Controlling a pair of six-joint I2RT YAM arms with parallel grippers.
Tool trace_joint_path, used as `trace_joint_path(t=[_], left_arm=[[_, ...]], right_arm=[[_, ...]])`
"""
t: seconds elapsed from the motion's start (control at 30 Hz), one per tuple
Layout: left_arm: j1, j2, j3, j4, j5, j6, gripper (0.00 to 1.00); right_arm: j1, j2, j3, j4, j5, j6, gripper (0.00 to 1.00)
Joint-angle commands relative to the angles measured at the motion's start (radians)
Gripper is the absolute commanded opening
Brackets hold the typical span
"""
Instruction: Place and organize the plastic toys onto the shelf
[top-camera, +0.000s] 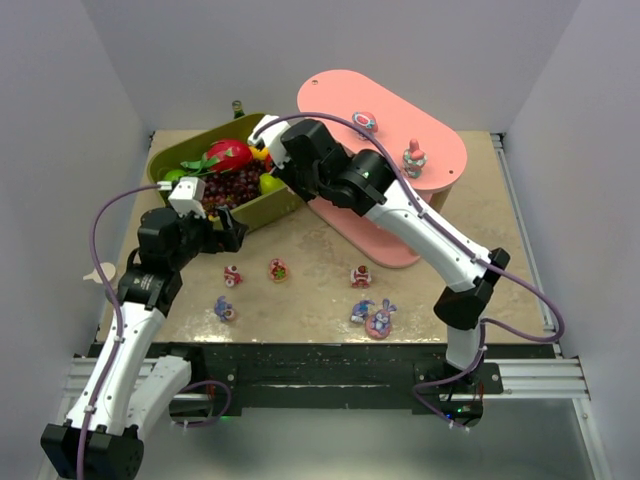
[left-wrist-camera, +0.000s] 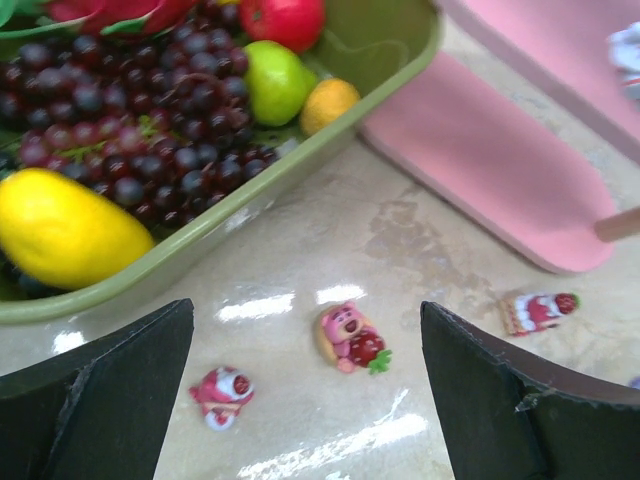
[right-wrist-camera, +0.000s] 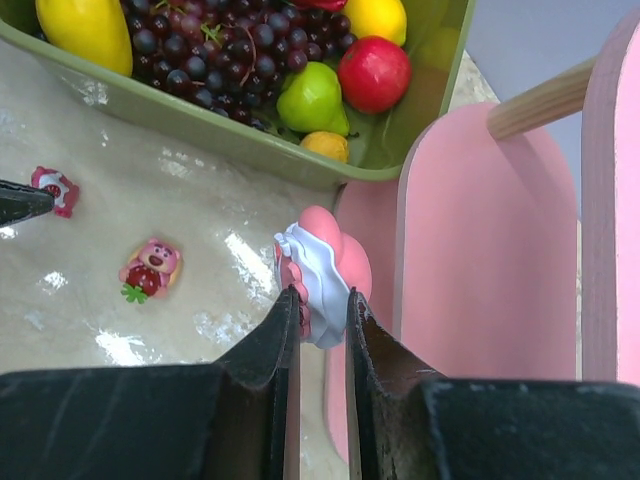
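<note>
- Your right fingers (right-wrist-camera: 262, 360) are pinching a pink-and-white toy (right-wrist-camera: 325, 265), held high just off the corner of the olive basket (right-wrist-camera: 250, 140).
- The pink shelf (right-wrist-camera: 470, 230) stands just to the right of the basket.
- Your left fingers (left-wrist-camera: 110, 390) are spread wide and hold nothing, above the tabletop (left-wrist-camera: 400, 230) just in front of the basket.
- A pink bear toy (left-wrist-camera: 348, 338) and a red-and-white toy (left-wrist-camera: 224, 395) lie on the tabletop in front of the basket.
- A small round toy (top-camera: 366, 120) and a red-and-white figurine (top-camera: 413, 157) stand on the shelf's top board.
</note>
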Motion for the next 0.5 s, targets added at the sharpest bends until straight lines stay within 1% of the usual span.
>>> trace_joint_path(t=[0.0,0.03,0.07,0.1,0.13,0.17,0.23,0.33,0.37,0.43,0.47], left_arm=[[0.009,-0.066,-0.014,0.167,0.256,0.03,1.0],[0.009,-0.079,-0.034,0.2,0.296,0.022,1.0],[0.008,-0.102,-0.042,0.268,0.335,0.012,1.0],[0.006,-0.113,-0.049,0.299,0.396,-0.013,1.0],[0.002,-0.122,-0.068,0.332,0.412,-0.027,0.99],[-0.018,-0.14,-0.077,0.412,0.421,-0.037,1.0],[-0.046,-0.149,-0.085,0.461,0.423,-0.05,1.0],[-0.153,-0.133,-0.066,0.493,0.337,-0.03,1.0],[-0.222,-0.108,-0.059,0.493,0.305,-0.022,0.99],[-0.295,-0.081,-0.042,0.502,0.198,0.01,1.0],[-0.379,-0.056,-0.039,0.501,0.149,0.028,1.0]], right_arm=[[-0.001,-0.054,0.031,-0.033,-0.024,0.008,0.0],[-0.001,-0.064,0.003,-0.034,-0.034,0.016,0.0],[-0.001,-0.084,-0.012,-0.037,-0.055,0.03,0.0],[-0.001,-0.097,-0.027,-0.037,-0.069,0.037,0.0],[-0.001,-0.11,-0.058,-0.037,-0.086,0.045,0.0],[-0.001,-0.136,-0.073,-0.036,-0.116,0.057,0.0],[-0.001,-0.161,-0.122,-0.027,-0.133,0.07,0.0],[-0.001,-0.202,-0.162,-0.017,-0.15,0.087,0.0],[-0.001,-0.209,-0.169,-0.016,-0.153,0.093,0.0],[-0.001,-0.224,-0.185,-0.013,-0.161,0.096,0.0],[-0.001,-0.226,-0.187,-0.011,-0.163,0.1,0.0]])
